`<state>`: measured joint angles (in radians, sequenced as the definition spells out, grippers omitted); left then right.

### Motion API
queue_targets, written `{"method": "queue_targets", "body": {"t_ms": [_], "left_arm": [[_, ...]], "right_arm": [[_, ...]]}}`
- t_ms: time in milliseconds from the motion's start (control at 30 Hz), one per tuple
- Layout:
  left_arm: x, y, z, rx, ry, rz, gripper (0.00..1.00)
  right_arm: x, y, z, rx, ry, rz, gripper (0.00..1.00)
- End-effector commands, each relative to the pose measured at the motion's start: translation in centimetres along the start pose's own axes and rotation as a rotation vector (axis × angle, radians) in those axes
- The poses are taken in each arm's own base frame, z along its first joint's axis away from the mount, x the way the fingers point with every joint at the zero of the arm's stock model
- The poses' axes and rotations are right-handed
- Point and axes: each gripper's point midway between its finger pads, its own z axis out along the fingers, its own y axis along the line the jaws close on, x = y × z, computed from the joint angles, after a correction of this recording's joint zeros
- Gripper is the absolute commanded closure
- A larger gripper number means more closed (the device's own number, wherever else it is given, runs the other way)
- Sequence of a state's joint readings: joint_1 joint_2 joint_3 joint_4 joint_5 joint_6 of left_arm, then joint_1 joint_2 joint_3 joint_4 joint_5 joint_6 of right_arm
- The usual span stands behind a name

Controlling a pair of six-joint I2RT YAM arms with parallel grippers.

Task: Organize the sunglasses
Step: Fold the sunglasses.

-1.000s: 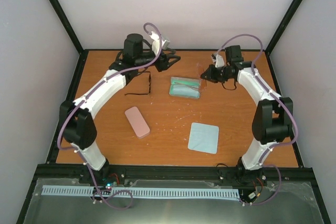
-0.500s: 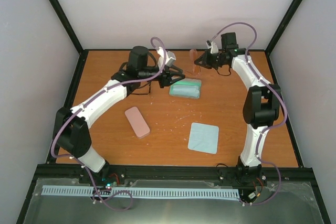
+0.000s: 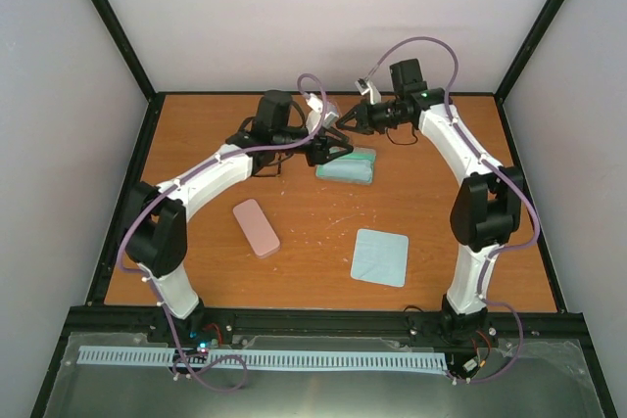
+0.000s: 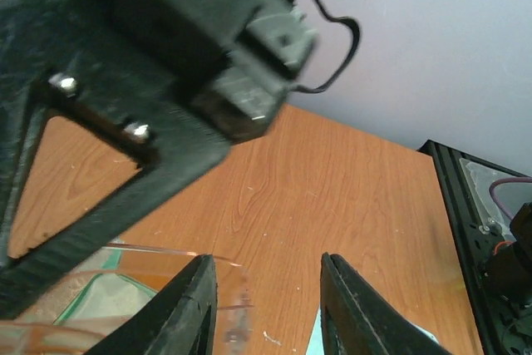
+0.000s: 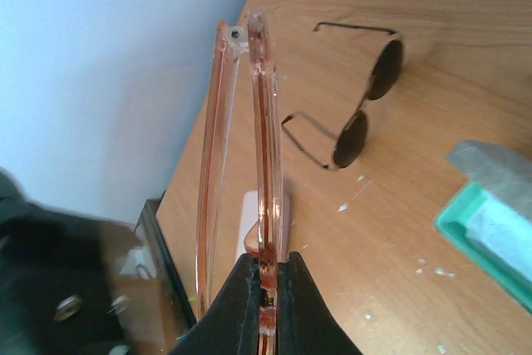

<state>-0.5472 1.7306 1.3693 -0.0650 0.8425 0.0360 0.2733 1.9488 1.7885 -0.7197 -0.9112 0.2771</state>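
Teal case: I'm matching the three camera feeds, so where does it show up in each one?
Top external: the teal case lies toward the back, near the middle of the table.
Left wrist: bottom-left corner, only partly visible.
Right wrist: lower right edge, to the right of the peach sunglasses held in the jaws.
Shared landmark: the orange wooden tabletop.

The reddish sunglasses (image 4: 233, 313), seemingly, run blurred off the bottom edge.

White arms (image 3: 201, 171), black joints (image 3: 157, 237), purple cables (image 3: 431, 42)
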Motion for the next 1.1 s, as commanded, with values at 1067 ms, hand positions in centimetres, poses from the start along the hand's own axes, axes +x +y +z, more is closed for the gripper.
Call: {"method": "queue_targets", "body": {"t_ms": [1067], "left_arm": [[7.5,22.5,0.8,-0.292,0.281,0.005,0.76]], "right_arm": [[7.5,-9.0,-5.2,0.337,-0.175,0.41,0.97]]}}
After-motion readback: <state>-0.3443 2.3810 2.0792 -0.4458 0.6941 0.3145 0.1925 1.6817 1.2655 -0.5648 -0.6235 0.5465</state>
